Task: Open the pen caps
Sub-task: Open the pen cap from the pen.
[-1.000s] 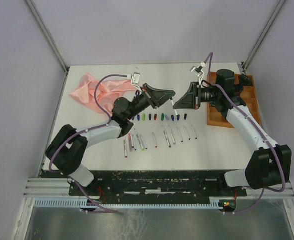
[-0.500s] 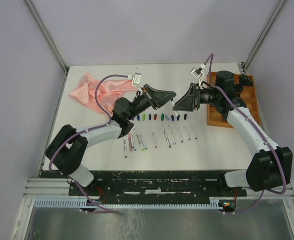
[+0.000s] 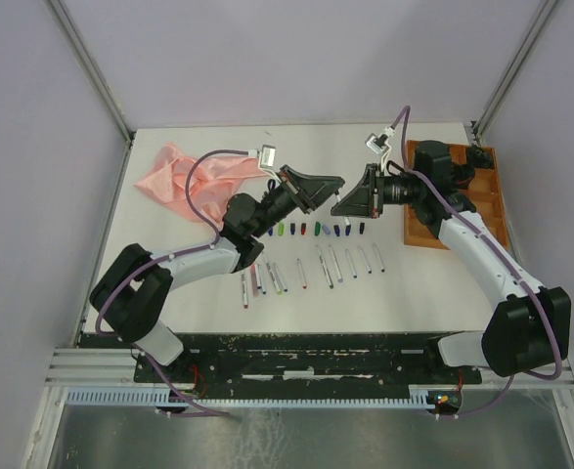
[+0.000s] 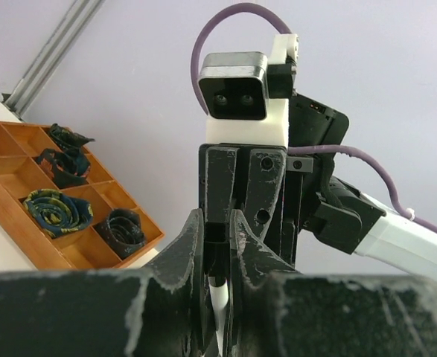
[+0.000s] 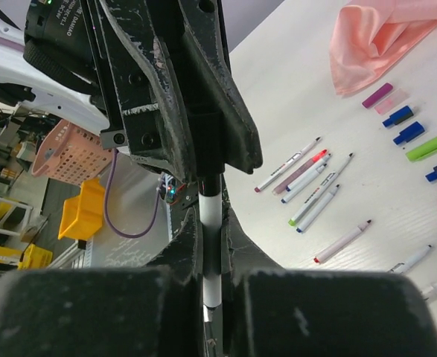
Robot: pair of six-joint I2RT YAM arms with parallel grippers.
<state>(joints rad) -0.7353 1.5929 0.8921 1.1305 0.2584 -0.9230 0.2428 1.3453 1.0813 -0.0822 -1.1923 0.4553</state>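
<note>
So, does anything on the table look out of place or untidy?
Mildly. The pink cloth lies crumpled at the far left corner, apart from the pen work. The leftmost pens lie bunched and slanted, while the others sit evenly spaced. Nothing looks spilled or broken.

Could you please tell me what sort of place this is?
Probably a robotics lab work cell: left arm and right arm bolted at a white table, pens laid in rows, plastic baskets beyond.
</note>
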